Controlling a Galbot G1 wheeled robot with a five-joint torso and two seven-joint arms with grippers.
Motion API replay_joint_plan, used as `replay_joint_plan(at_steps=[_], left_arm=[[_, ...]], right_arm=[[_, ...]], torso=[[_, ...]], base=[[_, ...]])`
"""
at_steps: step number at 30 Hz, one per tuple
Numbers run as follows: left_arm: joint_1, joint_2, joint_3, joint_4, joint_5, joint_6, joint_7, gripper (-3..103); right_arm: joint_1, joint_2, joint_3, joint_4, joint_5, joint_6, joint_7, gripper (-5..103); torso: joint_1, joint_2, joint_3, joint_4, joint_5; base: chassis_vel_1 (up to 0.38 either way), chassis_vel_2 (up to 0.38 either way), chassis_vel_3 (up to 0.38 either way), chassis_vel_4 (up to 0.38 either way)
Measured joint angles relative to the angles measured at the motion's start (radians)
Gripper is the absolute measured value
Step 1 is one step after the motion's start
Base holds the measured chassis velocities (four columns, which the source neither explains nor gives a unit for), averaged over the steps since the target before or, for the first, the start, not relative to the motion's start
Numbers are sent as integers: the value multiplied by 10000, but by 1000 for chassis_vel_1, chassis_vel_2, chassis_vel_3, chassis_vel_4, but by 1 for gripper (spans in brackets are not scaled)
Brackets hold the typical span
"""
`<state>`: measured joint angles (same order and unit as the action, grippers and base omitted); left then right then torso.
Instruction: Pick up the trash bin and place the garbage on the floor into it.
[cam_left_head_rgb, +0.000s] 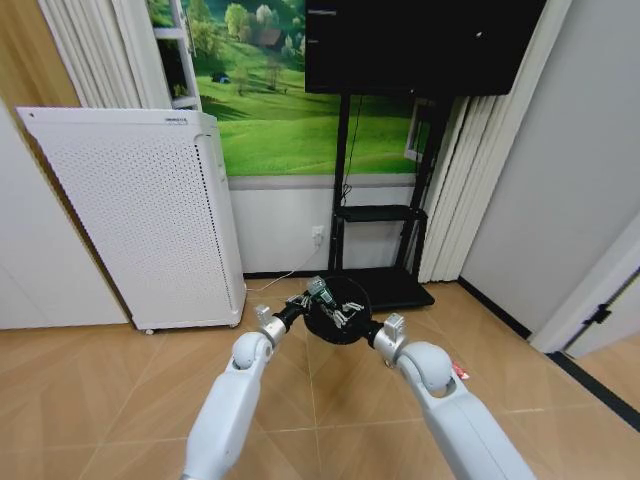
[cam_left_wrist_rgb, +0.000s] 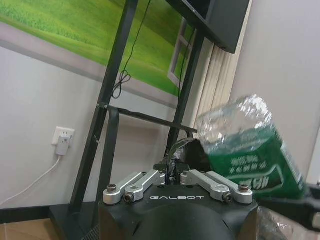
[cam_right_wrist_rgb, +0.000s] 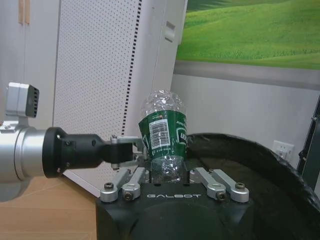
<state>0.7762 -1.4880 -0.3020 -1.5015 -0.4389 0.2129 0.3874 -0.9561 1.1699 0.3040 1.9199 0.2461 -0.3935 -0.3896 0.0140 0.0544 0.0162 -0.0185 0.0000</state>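
Both arms reach forward in the head view, and the left one holds the small black trash bin (cam_left_head_rgb: 340, 326) off the floor (cam_left_head_rgb: 120, 385). My right gripper (cam_left_head_rgb: 369, 329) is opening around a crumpled clear bottle with a green label. At the bin's left edge my left gripper (cam_left_head_rgb: 304, 301) pinches the rim. The bottle (cam_right_wrist_rgb: 162, 132) hangs just over the rim, with the left gripper (cam_right_wrist_rgb: 138, 150) at its edge. It looms close in the left wrist view (cam_left_wrist_rgb: 250, 155). A red-and-white wrapper (cam_left_head_rgb: 460, 371) lies on the floor right of my right arm.
A tall white perforated cabinet (cam_left_head_rgb: 140, 220) stands at the left. A black TV stand (cam_left_head_rgb: 385, 285) sits straight ahead against the wall, beside a wall socket (cam_left_head_rgb: 318, 236). A dark strip (cam_left_head_rgb: 590, 385) runs along the floor at the right, by a doorway.
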Motion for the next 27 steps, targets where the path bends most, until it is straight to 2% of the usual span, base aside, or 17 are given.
replay_joint_plan(at_steps=[3,4,7,8,12,13,14,15,16,17,19,22,23,25,27], left_arm=[[55,0,-41,-108,-39,30,5,7],[76,5,-45,-143,-43,37,11,7],[102,50,-51,-182,-47,45,40,7],[103,77,-52,-187,-47,47,57,7],[99,105,-57,-198,-49,52,71,7],[88,111,-67,-209,-54,55,71,7],[96,128,-104,-265,-55,56,48,7],[96,128,-104,-265,-55,56,48,7],[145,168,-169,-350,-49,57,18,7],[272,273,-369,-482,-29,58,-53,7],[321,313,-442,-527,-28,61,-74,7],[809,751,-1233,-947,-29,118,-284,7],[809,751,-1233,-947,-29,118,-284,7],[1106,1074,-1676,-1359,-72,204,-356,7],[1425,1361,-2049,-1857,-133,307,-418,7]], right_arm=[[26,-5,-7,-140,-46,62,54,32],[44,-6,-2,-201,-58,75,72,43],[75,-33,106,-299,-222,139,9,54],[82,-45,141,-304,-235,142,-4,65],[89,-44,199,-305,-244,141,-6,65],[101,-25,256,-304,-246,142,17,81],[101,21,380,-290,-241,170,167,86],[101,21,380,-290,-241,170,167,86],[64,77,578,-199,-119,235,507,86],[-45,134,868,-34,187,245,1101,96],[-85,148,956,12,299,241,1313,96],[-488,257,1468,69,1347,438,3738,100],[-488,257,1468,69,1347,438,3738,100],[-627,377,1551,-214,1591,748,4725,100],[-710,611,1668,-643,1450,985,5161,100]], torso=[[0,0,0,-1,0],[0,0,0,-1,0],[0,0,0,-1,0],[0,0,0,-1,0],[0,0,0,-1,0],[0,0,0,-1,0],[0,0,0,-1,1],[0,0,0,-1,1],[0,0,0,-2,0],[0,0,0,-4,-1],[0,0,-1,-5,-2],[-1,0,0,-1,-3],[-1,0,0,-1,-3],[-1,0,0,1,-1],[-1,0,-1,2,-1]], base=[[0,0,0,0],[0,0,0,0],[0,0,0,0],[0,0,0,0],[0,0,0,0],[0,0,0,0],[0,0,0,0],[0,0,0,0],[0,0,0,0],[0,0,0,0],[0,0,0,0],[0,0,0,0],[0,0,0,0],[0,0,0,0],[0,0,0,0]])
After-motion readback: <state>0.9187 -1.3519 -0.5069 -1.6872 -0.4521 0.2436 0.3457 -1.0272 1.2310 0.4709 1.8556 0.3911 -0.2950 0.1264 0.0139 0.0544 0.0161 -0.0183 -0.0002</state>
